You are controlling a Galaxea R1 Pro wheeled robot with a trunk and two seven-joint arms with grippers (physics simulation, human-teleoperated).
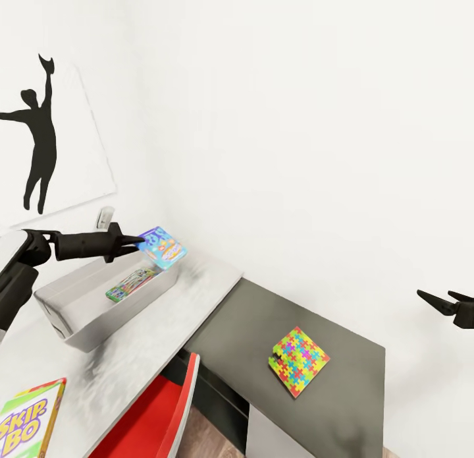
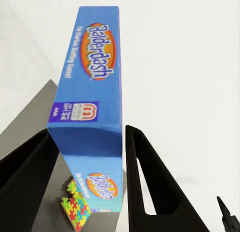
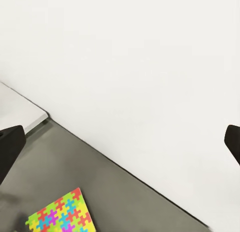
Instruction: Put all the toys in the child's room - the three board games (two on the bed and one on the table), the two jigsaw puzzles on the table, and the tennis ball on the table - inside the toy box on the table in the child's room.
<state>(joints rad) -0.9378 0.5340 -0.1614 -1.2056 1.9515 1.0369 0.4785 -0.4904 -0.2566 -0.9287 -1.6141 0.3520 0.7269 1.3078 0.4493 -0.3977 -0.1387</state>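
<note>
Plain white walls (image 1: 296,115) meet in a corner at about 11 o'clock, evenly lit. On the left wall hangs a white picture (image 1: 46,142) of a black athlete silhouette with one arm raised. A red chair (image 1: 155,415) stands at 6 o'clock, over a strip of wood-plank floor (image 1: 210,438).

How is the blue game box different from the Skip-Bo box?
The blue Balderdash box is held in the air by the left hand over the toy box; the SKIP BO box lies flat on the white table. The Balderdash box is blue; the SKIP BO box has a green edge and yellow-outlined lettering. Both are flat printed game boxes.
</note>
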